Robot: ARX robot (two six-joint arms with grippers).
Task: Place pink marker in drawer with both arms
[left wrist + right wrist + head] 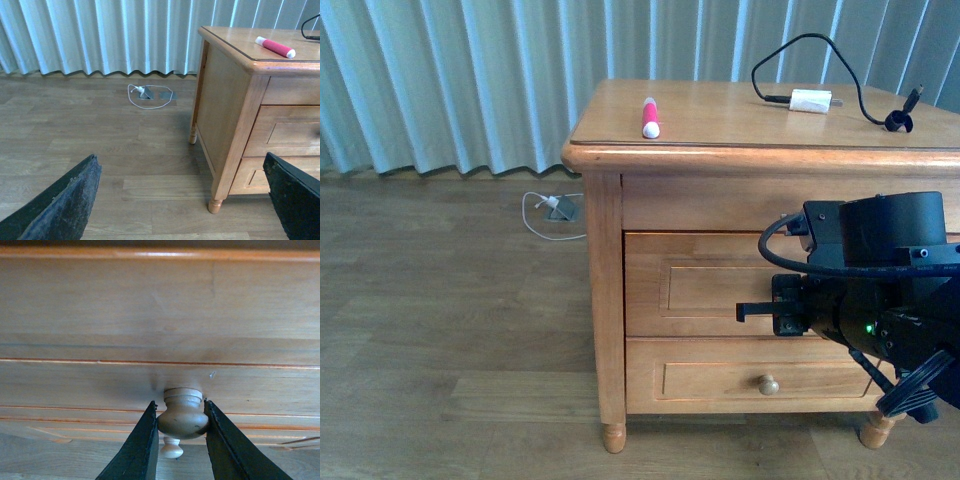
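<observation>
Bulky black arm [885, 275], green light [869, 328], looped black cable [772, 243], tapered fingers [65, 205], possibly scuffed

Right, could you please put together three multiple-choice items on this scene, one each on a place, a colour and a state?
1. Where does the pink marker lie?
A) on the floor
B) on the nightstand top
C) inside a drawer

2. What colour is the marker's cap?
A) white
B) black
C) green

3. How does the right gripper stand?
A) wide open in the air
B) shut on the marker
C) shut on the drawer knob

Answers:
1 B, the front view shows it lying on the wooden top.
2 A, its rounded end is white.
3 C, the right wrist view shows both fingers pressed against the knob's sides.
</observation>
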